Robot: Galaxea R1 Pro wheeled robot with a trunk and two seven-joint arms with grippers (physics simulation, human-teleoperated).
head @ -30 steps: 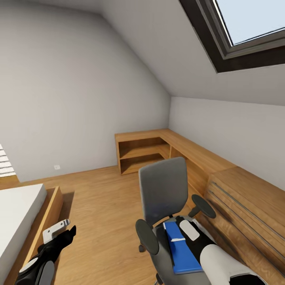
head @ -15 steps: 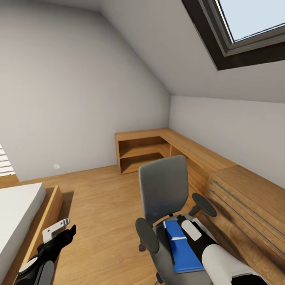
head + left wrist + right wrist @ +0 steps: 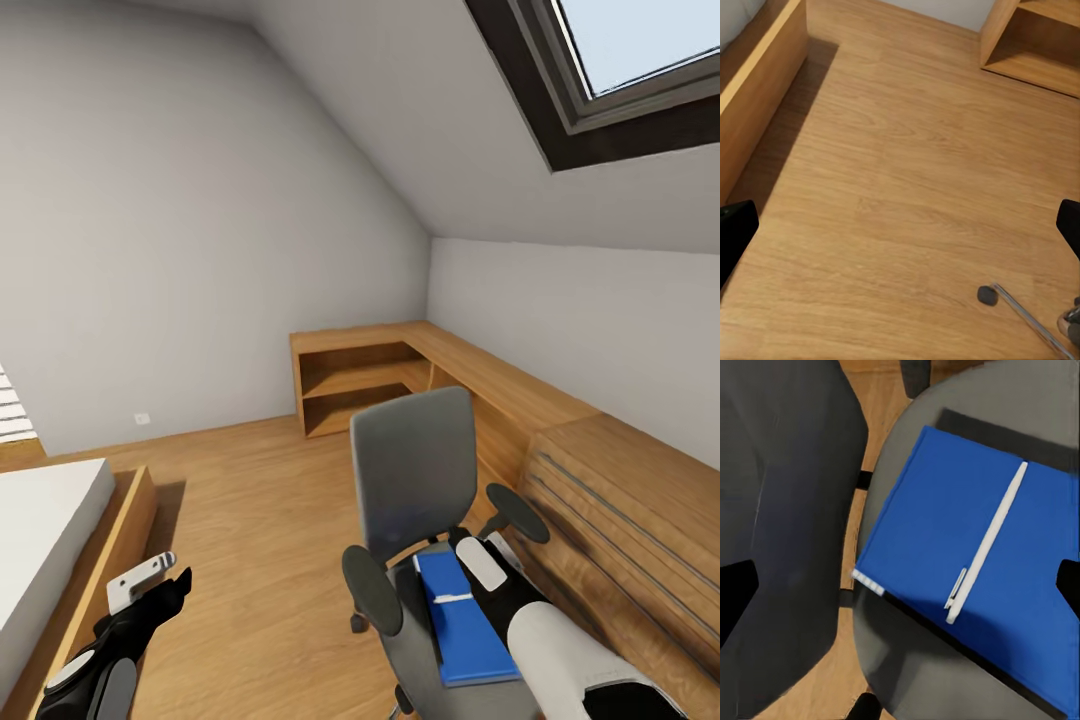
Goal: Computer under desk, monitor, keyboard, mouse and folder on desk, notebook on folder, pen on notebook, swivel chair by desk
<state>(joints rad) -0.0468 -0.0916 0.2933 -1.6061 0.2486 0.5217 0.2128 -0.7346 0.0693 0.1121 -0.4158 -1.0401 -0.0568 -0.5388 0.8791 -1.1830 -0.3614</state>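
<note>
a blue folder (image 3: 967,577) with a white pen (image 3: 986,544) lies on the grey swivel chair (image 3: 412,480); right gripper (image 3: 900,585) spread above it.

Attic bedroom: bed (image 3: 45,530), skylight (image 3: 625,60), sloped ceiling, swivel chair (image 3: 415,480)

One chair (image 3: 415,500) with two armrests. One blue folder (image 3: 967,555) and one white pen (image 3: 988,542) on its seat. One bed (image 3: 50,530). One skylight (image 3: 620,70). One shelf unit (image 3: 360,385). Two grippers: left (image 3: 145,585), right (image 3: 480,565).
</note>
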